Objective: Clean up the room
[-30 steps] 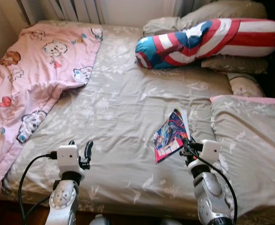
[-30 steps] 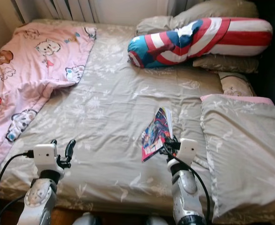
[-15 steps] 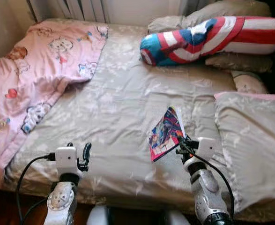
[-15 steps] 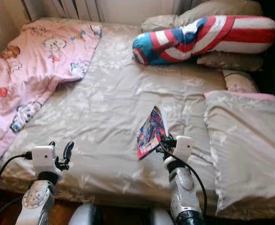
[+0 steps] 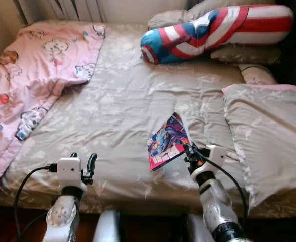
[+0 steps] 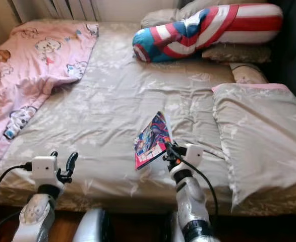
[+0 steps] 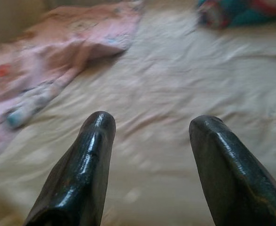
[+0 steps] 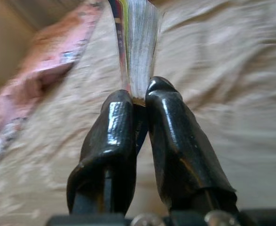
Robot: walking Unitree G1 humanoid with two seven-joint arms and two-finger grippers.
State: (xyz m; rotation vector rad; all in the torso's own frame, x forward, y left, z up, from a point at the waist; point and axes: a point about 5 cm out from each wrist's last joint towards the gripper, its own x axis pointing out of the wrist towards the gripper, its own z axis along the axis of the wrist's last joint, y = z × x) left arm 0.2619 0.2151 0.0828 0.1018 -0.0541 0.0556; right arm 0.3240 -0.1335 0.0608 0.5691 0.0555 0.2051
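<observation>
A colourful comic book (image 5: 166, 141) is held tilted above the grey bedsheet (image 5: 132, 101), with my right gripper (image 5: 189, 150) shut on its lower corner. In the right wrist view the book's page edges (image 8: 138, 42) stick out from between the two black fingers (image 8: 163, 122). My left gripper (image 5: 82, 161) stands open over the bed's near edge, nothing between its fingers (image 7: 93, 165).
A pink cartoon-print blanket (image 5: 32, 70) lies crumpled on the bed's left side. A red, white and blue bolster (image 5: 213, 30) and grey pillows lie at the head. A grey folded duvet (image 5: 269, 131) covers the right side. Dark floor shows below the bed edge.
The camera view has shifted, so the bed sits differently in the picture. My right gripper keeps its hold on the comic book; the left gripper stays open.
</observation>
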